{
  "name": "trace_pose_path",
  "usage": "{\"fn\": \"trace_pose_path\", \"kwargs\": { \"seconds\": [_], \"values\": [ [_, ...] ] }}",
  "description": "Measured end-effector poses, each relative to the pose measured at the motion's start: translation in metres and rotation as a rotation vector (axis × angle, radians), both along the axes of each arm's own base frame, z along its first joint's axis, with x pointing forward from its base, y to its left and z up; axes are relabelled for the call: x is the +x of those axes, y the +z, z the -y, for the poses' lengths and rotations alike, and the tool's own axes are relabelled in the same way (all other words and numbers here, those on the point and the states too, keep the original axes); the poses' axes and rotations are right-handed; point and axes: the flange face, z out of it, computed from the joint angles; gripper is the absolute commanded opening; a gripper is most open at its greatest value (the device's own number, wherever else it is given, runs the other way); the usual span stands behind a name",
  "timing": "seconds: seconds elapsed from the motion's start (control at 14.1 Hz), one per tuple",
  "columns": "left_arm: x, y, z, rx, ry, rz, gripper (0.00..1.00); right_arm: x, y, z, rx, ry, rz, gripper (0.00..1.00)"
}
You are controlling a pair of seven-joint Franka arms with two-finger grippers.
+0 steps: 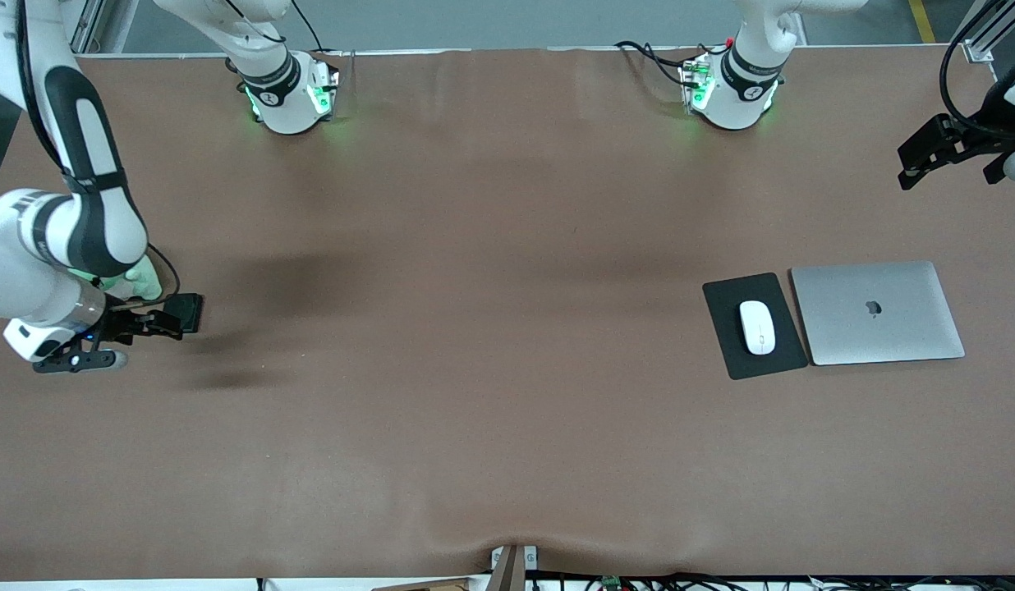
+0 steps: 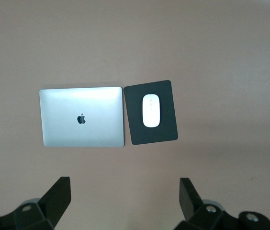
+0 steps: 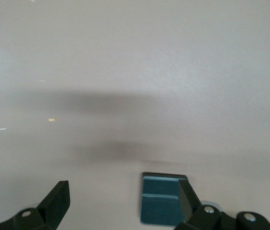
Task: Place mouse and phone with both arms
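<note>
The white mouse (image 1: 757, 327) lies on a black mat (image 1: 721, 328) beside a closed silver laptop (image 1: 877, 312), toward the left arm's end of the table. In the left wrist view the mouse (image 2: 150, 110) is well away from my left gripper (image 2: 124, 184). My left gripper (image 1: 914, 164) is open and empty, up in the air by the table's end. My right gripper (image 1: 172, 322) is at the right arm's end, above the table. Its fingers stand wide apart in the right wrist view (image 3: 124, 191). The black phone (image 1: 185, 313) lies on the table, partly hidden behind one finger (image 3: 188, 201). The phone's glossy face (image 3: 161, 199) shows blue.
The brown table cover (image 1: 475, 328) spreads wide between the two ends. Both arm bases (image 1: 290, 94) stand along the table edge farthest from the front camera. A bracket (image 1: 512, 562) sits at the table edge nearest the camera.
</note>
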Motion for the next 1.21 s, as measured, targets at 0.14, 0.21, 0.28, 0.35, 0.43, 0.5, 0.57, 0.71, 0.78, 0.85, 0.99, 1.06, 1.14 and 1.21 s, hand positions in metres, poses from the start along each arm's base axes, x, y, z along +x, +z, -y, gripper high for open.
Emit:
{"fn": "trace_pose_path", "kwargs": {
  "seconds": [0.14, 0.21, 0.28, 0.35, 0.43, 0.5, 0.57, 0.71, 0.78, 0.85, 0.99, 1.06, 1.14, 1.21],
  "values": [
    [0.0, 0.0, 0.002, 0.0, -0.004, 0.0, 1.0, 0.008, 0.05, -0.021, 0.01, 0.006, -0.026, 1.0],
    [0.0, 0.0, 0.004, 0.0, -0.008, 0.0, 1.0, 0.009, 0.074, -0.037, 0.014, 0.008, -0.035, 1.0],
    [-0.001, 0.0, 0.006, 0.0, -0.011, 0.0, 1.0, 0.007, 0.099, -0.055, 0.015, 0.009, -0.037, 1.0],
    [-0.001, 0.0, 0.007, 0.0, -0.013, -0.001, 1.0, 0.003, 0.12, -0.072, 0.017, 0.007, -0.038, 1.0],
    [0.0, -0.001, 0.008, 0.0, -0.014, -0.001, 1.0, -0.004, 0.14, -0.086, 0.018, 0.008, -0.038, 1.0],
    [0.0, -0.001, 0.008, 0.0, -0.015, -0.002, 1.0, -0.012, 0.158, -0.096, 0.02, 0.011, -0.038, 1.0],
    [0.0, -0.001, 0.009, 0.001, -0.016, -0.002, 1.0, -0.02, 0.175, -0.101, 0.022, 0.014, -0.037, 1.0],
    [0.0, -0.001, 0.011, 0.001, -0.02, -0.002, 1.0, -0.036, 0.201, -0.1, 0.026, 0.012, -0.041, 1.0],
    [-0.001, -0.001, 0.013, 0.001, -0.025, -0.003, 1.0, -0.042, 0.211, -0.098, 0.027, 0.01, -0.043, 1.0],
    [-0.001, -0.001, 0.016, 0.002, -0.031, -0.003, 1.0, -0.046, 0.221, -0.095, 0.028, 0.007, -0.045, 1.0],
    [-0.001, -0.002, 0.02, 0.002, -0.037, -0.004, 1.0, -0.052, 0.249, -0.086, 0.028, -0.007, -0.052, 1.0],
    [-0.001, -0.002, 0.02, 0.002, -0.038, -0.004, 1.0, -0.056, 0.263, -0.082, 0.028, -0.014, -0.059, 1.0],
    [-0.001, -0.002, 0.021, 0.002, -0.038, -0.005, 1.0, -0.06, 0.276, -0.076, 0.029, -0.022, -0.064, 1.0],
    [-0.001, -0.002, 0.021, 0.003, -0.039, -0.005, 1.0, -0.066, 0.287, -0.071, 0.03, -0.031, -0.062, 1.0]
  ]
}}
